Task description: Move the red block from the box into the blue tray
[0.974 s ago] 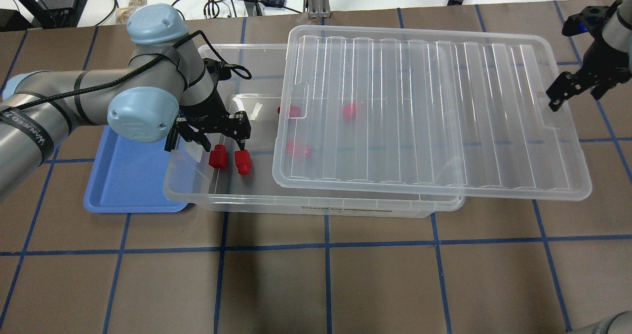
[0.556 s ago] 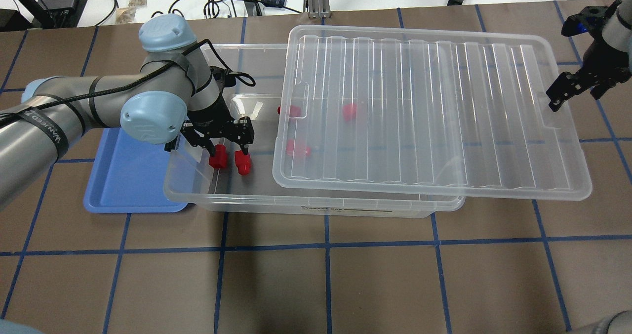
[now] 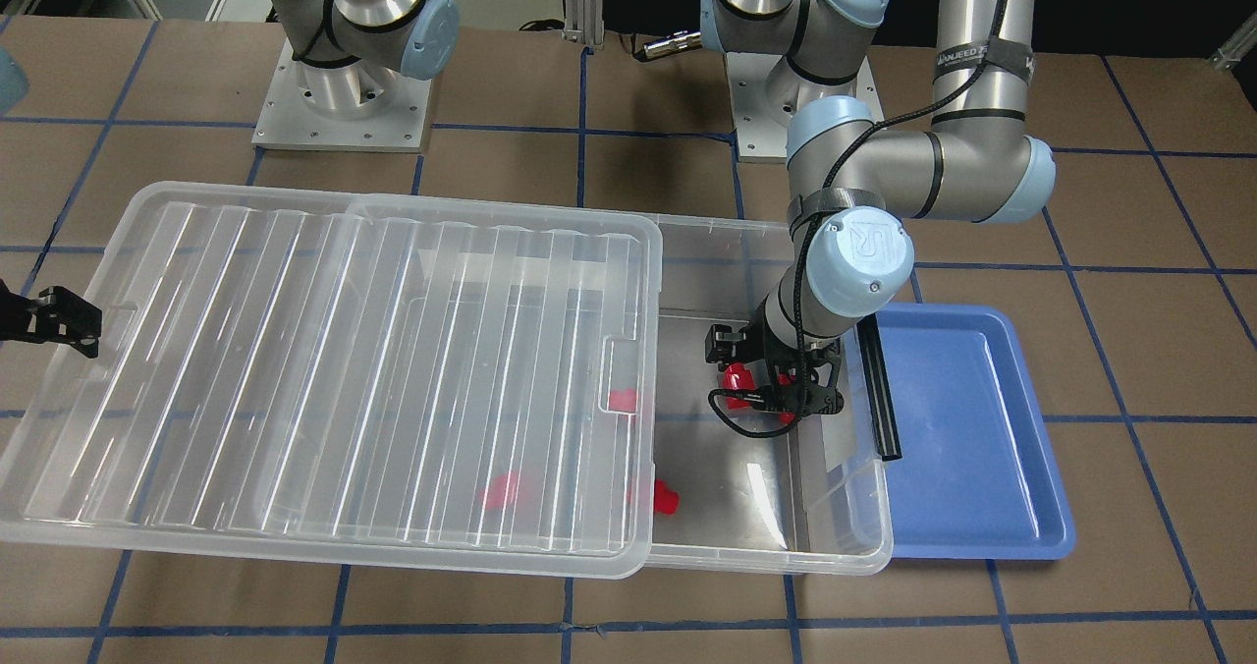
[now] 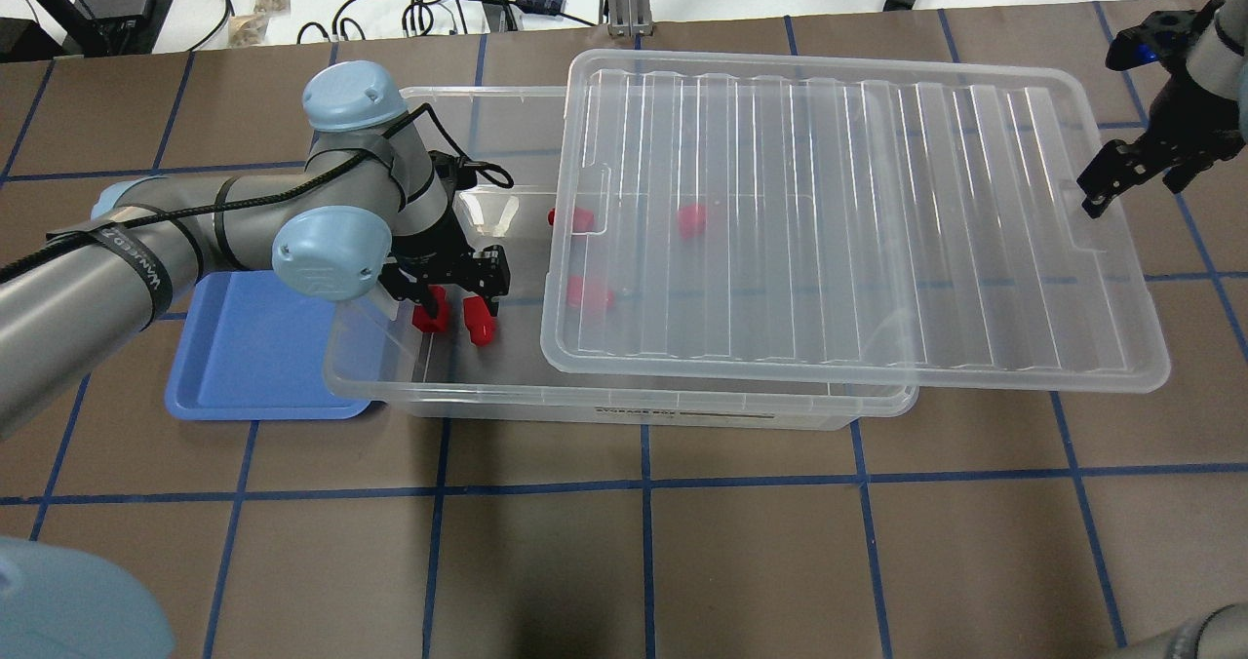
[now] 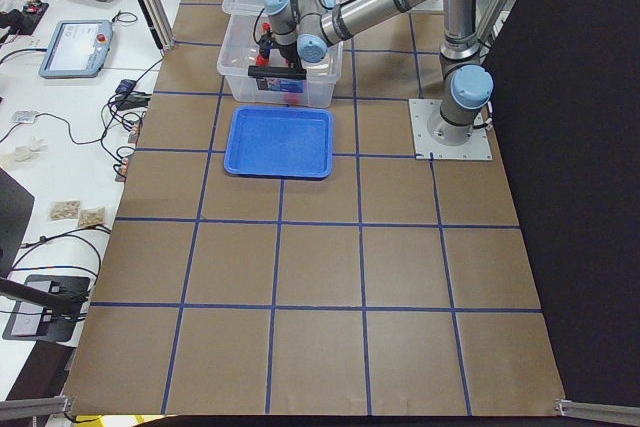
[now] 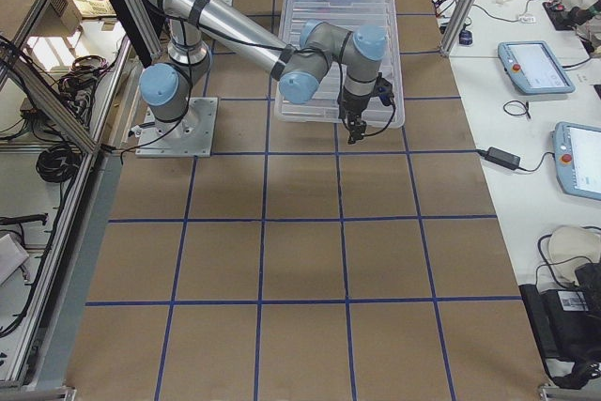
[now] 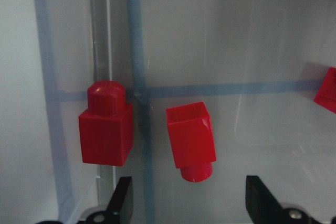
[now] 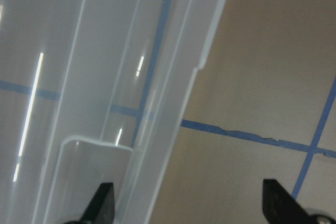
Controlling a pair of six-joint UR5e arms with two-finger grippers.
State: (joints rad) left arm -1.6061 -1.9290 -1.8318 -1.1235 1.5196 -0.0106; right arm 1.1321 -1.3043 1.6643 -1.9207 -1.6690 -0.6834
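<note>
The clear box [image 4: 624, 407] holds several red blocks. Two red blocks [image 4: 429, 316] [image 4: 479, 322] lie in its uncovered left end. My left gripper [image 4: 452, 300] is open and hangs low over them. In the left wrist view the gripper [image 7: 191, 200] spans the right block [image 7: 191, 141], stub toward the fingers; the other block [image 7: 106, 129] lies to its left. The blue tray [image 4: 244, 347] sits left of the box, with nothing in it. My right gripper [image 4: 1131, 179] is open at the right edge of the ribbed lid [image 4: 848, 220].
The lid is slid to the right and covers three red blocks [image 4: 588, 293], seen through it. A black latch bar [image 3: 881, 389] sits on the box end next to the tray. Cables and a metal post lie beyond the table's far edge.
My left arm has moved down, bringing the open gripper closer over the two red blocks. The right arm has barely moved. The blocks lie where they were.
</note>
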